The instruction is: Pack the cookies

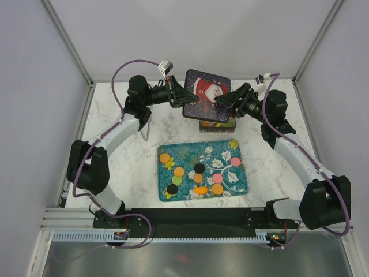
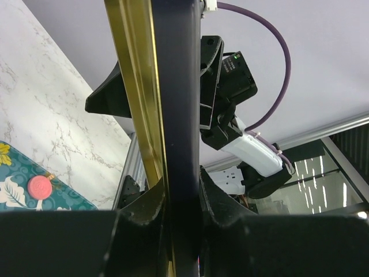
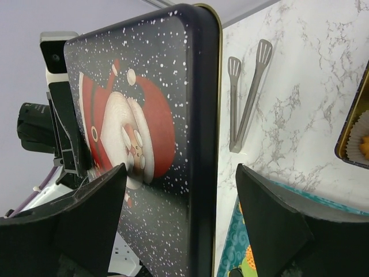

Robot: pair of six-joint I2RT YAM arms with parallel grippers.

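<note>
The cookies (image 1: 199,173), small flat discs in orange, pink, green and black, lie spread on a teal floral tray (image 1: 242,186). A dark tin lid with a Santa picture (image 1: 206,95) is held up at the back, over the open tin base (image 1: 218,125). My left gripper (image 1: 183,95) is shut on the lid's left edge; the left wrist view shows its jaws (image 2: 181,202) clamped on the rim (image 2: 179,115). My right gripper (image 1: 222,99) is open, and its fingers straddle the lid's right edge (image 3: 180,167) without touching it.
Metal tongs (image 3: 245,104) lie on the marble at the back left, also in the top view (image 1: 147,130). The tin base (image 3: 351,138) holds a white paper cup (image 3: 362,141). A pink cookie (image 2: 40,186) shows on the tray corner.
</note>
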